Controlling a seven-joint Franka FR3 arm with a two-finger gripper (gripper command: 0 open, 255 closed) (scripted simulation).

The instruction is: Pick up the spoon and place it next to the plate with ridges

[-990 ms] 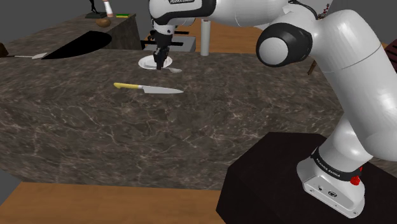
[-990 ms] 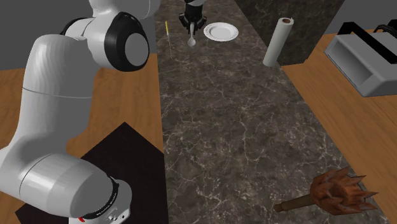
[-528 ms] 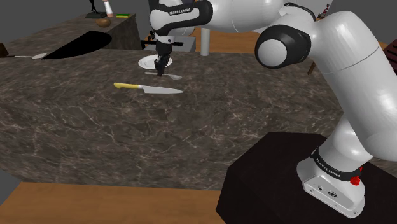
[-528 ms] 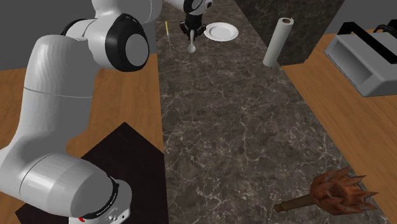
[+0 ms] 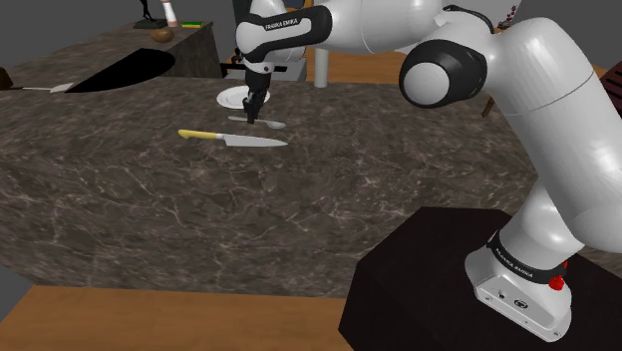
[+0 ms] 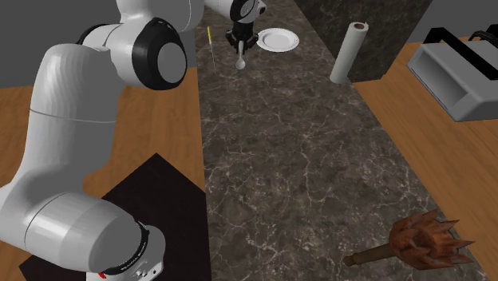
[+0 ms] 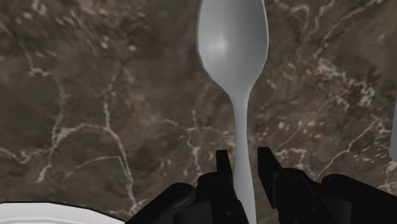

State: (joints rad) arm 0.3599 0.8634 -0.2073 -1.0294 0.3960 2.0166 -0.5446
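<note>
1 spoon (image 7: 232,44), 1 plate (image 6: 276,38), 1 knife (image 5: 231,138), 1 tabletop (image 5: 299,189). Jaws nearly closed, around spoon handle. Spoon just beside plate, knife further from plate.

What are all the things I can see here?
spoon: one, light grey, between the gripper's fingers
plate: one, white, on the counter by the spoon
knife: one, yellow handle, grey blade, on the counter
paper roll: one, white, upright on the counter
spiky brush: one, brown, at the counter's edge
counter: one, dark marbled
arm: one, white
gripper: one, black, partly open around the spoon
stand: one, dark
</note>
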